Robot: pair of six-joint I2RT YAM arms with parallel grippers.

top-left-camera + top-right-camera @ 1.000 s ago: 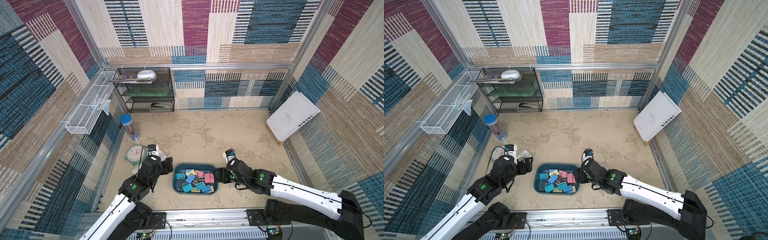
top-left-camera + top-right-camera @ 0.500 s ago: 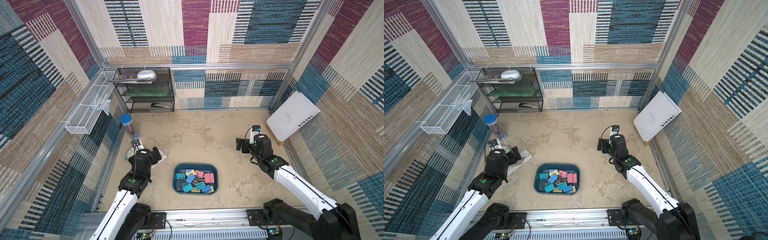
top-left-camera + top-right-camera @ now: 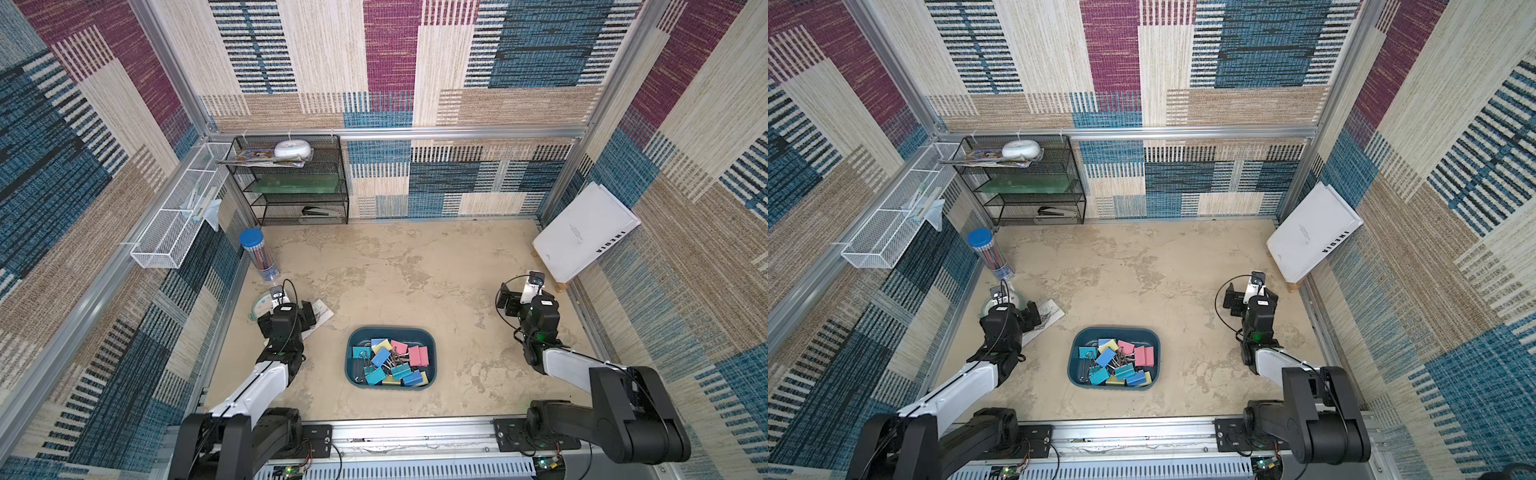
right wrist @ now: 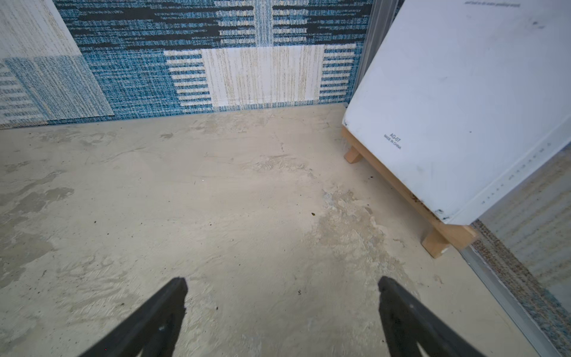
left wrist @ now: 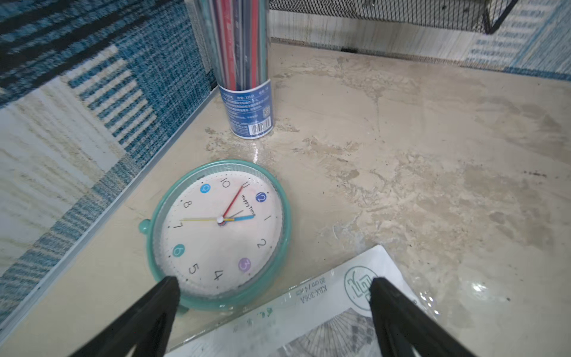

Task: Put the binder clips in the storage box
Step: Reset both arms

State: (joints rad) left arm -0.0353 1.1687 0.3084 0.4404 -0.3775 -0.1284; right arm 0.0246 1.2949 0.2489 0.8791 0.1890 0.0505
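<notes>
1. The left arm (image 3: 257, 384) reaches forward from its base along the left side of the beige mottled counter (image 3: 415, 270), with the wrist tipped down.
2. The left gripper (image 5: 273, 284) is spread wide. In the wrist view one black fingertip lies over the rim of the round mint-green plastic clock (image 5: 221, 235), the other over a clear-wrapped printed paper packet (image 5: 309, 312). Nothing is pinched between them, and I cannot tell whether the tips touch.
3. Just beyond the clock stands the tall clear pencil tube with a blue label (image 5: 247, 92), upright and close to the side wall.
4. The right arm (image 3: 565, 365) is folded at the near right. Its forearm runs forward and the wrist aims toward the back wall.
5. The right gripper (image 4: 282, 282) is also spread wide, with only bare counter between its fingers. The white board on a wooden stand (image 4: 463, 108) leans just off to one side of it.
6. Between the two arms, well apart from both grippers, sits the shallow dark teal-blue plastic storage box (image 3: 390, 330), seen in both top views (image 3: 1115, 330).
7. The pastel binder clips (image 3: 390, 361) in blue, teal, yellow and pink, with wire handles, are heaped inside that box in a tangle.
</notes>
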